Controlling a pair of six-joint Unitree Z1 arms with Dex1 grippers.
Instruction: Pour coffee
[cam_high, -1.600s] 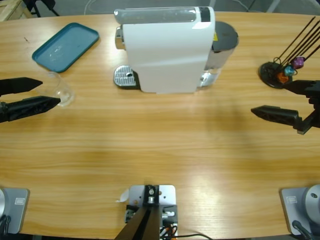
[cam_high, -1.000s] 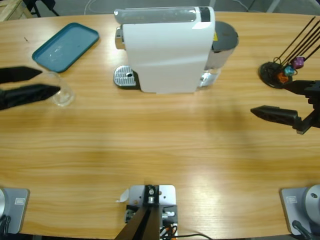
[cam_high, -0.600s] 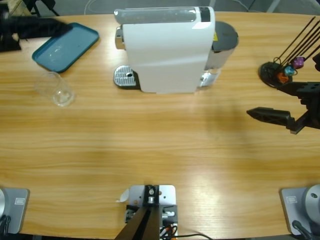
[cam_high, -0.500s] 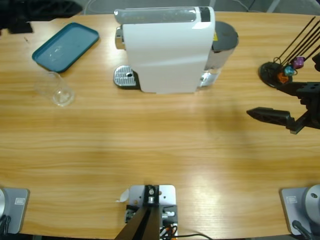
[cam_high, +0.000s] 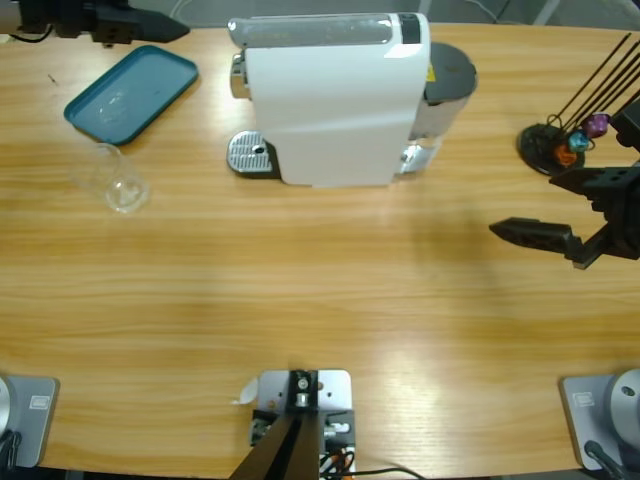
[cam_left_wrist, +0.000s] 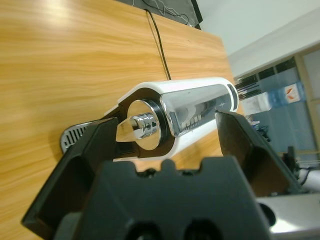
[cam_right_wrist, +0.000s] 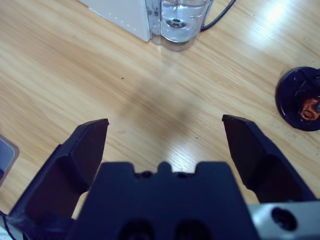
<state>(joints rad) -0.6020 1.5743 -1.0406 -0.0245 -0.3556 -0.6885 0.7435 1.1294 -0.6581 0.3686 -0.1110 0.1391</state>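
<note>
The white coffee machine (cam_high: 330, 100) stands at the back middle of the table, its drip grate (cam_high: 250, 155) on its left side. A clear glass cup (cam_high: 118, 180) stands alone on the wood left of it. The coffee is out of view. My left gripper (cam_high: 165, 25) is at the far left corner, open, and its wrist view looks along the machine's (cam_left_wrist: 190, 100) chrome end knob (cam_left_wrist: 142, 127) framed between the jaws. My right gripper (cam_high: 535, 205) hovers open over bare wood at the right, holding nothing, with the machine's water tank (cam_right_wrist: 177, 20) ahead of it.
A blue tray (cam_high: 130, 92) lies at the back left, just below the left gripper. A black capsule stand (cam_high: 555, 145) with thin rods and coloured capsules sits at the right edge behind the right gripper, its base (cam_right_wrist: 300, 97) in the right wrist view.
The left gripper has moved away from the glass cup on the table and swung up to the far left corner. The right gripper dipped slightly.
</note>
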